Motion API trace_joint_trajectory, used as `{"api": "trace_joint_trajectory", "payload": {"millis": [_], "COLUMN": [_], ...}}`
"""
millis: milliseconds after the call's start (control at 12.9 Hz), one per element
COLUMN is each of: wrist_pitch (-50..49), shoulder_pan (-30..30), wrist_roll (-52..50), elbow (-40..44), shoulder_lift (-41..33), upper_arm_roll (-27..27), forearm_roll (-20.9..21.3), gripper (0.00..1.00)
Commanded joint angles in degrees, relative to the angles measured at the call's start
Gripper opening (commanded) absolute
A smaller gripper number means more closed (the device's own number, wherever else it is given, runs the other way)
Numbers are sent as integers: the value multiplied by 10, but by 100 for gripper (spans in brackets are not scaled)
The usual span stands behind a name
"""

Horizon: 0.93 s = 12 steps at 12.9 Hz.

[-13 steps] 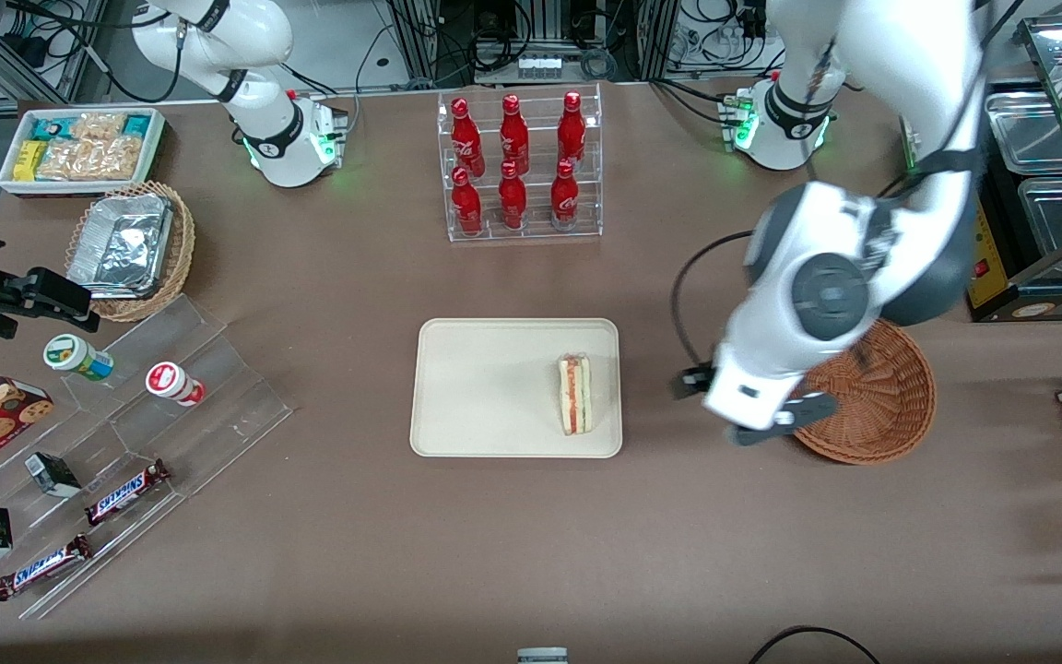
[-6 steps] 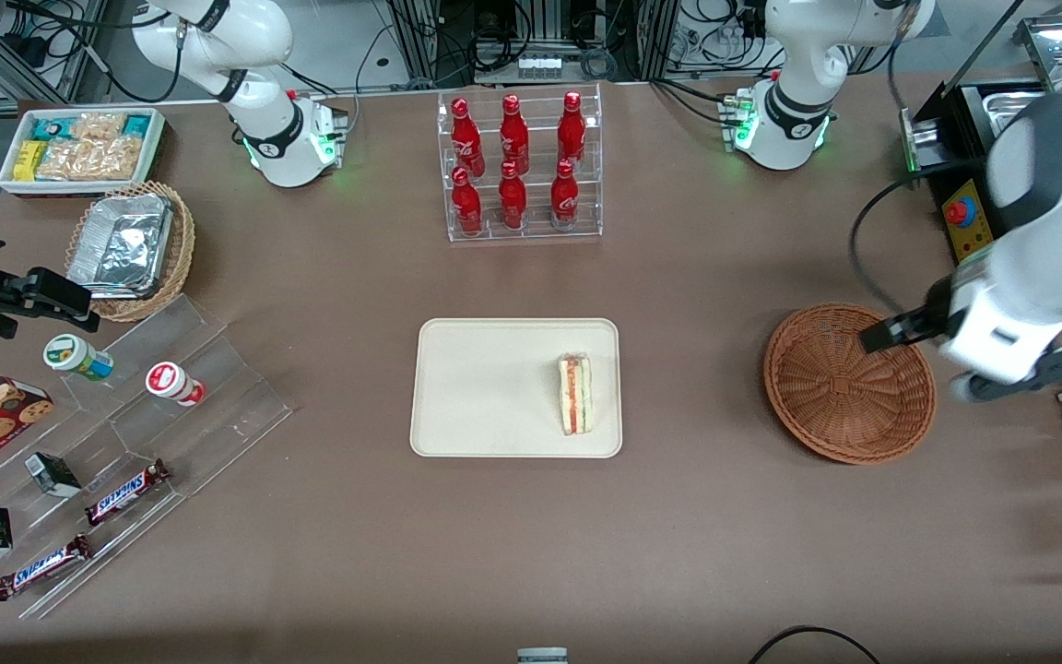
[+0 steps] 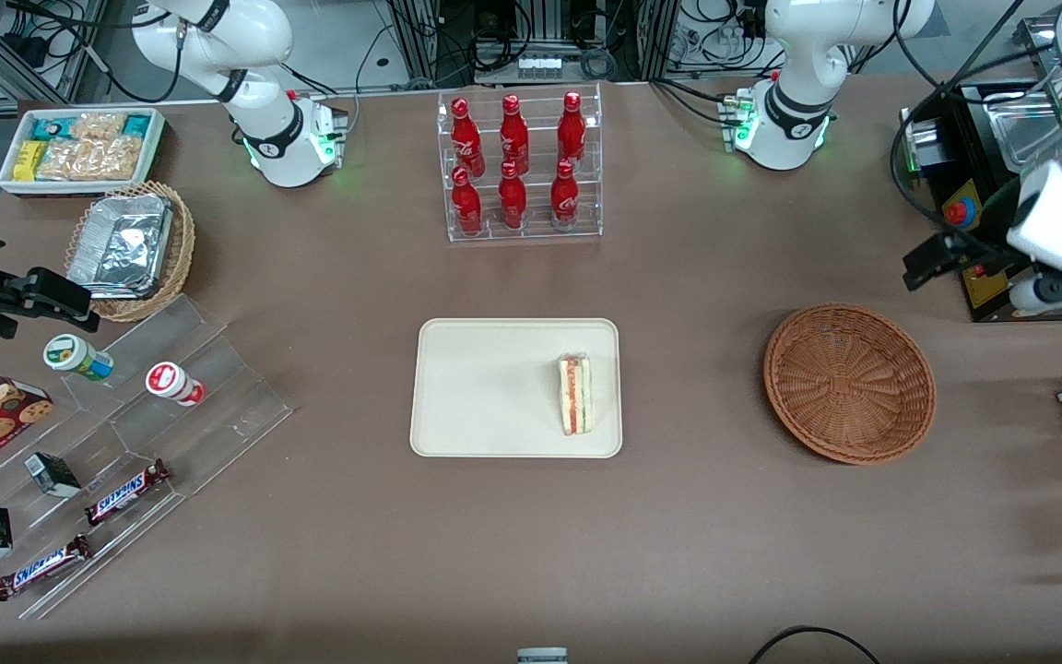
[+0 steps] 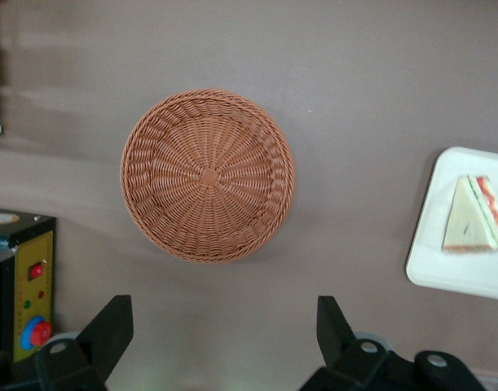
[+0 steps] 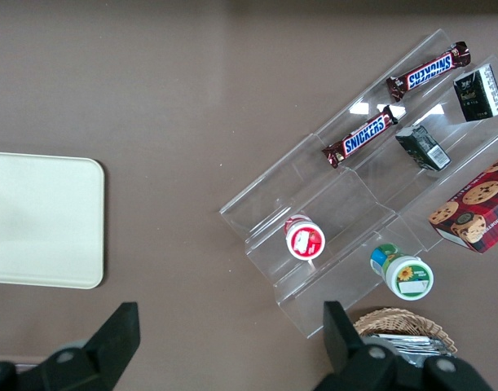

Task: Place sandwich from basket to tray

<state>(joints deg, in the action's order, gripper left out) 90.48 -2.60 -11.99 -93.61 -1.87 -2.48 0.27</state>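
Triangular sandwich [image 3: 575,395] on smooth tray [image 3: 485,387]; tool [image 4: 224,334] spread above woven basket [image 3: 849,383].

The sandwich [image 3: 575,395] was pale white bread with a pink-orange stripe of filling and a thin bit of green, sitting on a plain cream-beige tray [image 3: 485,387]. The basket [image 3: 849,383] was reddish-brown wicker, weave radiating out from the middle like spokes. The surface [image 3: 531,535] was a flat dull brown all over. The claw [image 4: 220,338], up over the working arm's end of the surface, had black fingers spread wide apart on a white arm. Farther from the camera was a clear rack of bright red bottles [image 3: 514,166]. The control box [image 4: 24,297] was black with a yellow panel and red button.
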Motion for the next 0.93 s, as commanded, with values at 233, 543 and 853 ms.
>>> {"api": "trace_joint_trajectory", "payload": {"millis": [233,543,853], "wrist_pitch": [-14,-36,-51], "shoulder_pan": [-3,-6,-6], "wrist_roll": [40,41,38], "elbow": [-4,4,18], "shoulder_lift": [-17,-29,-29], "upper_arm_roll": [-1,-2,-4], "forearm_roll": [9,11,11], "gripper": [100,100,100]}}
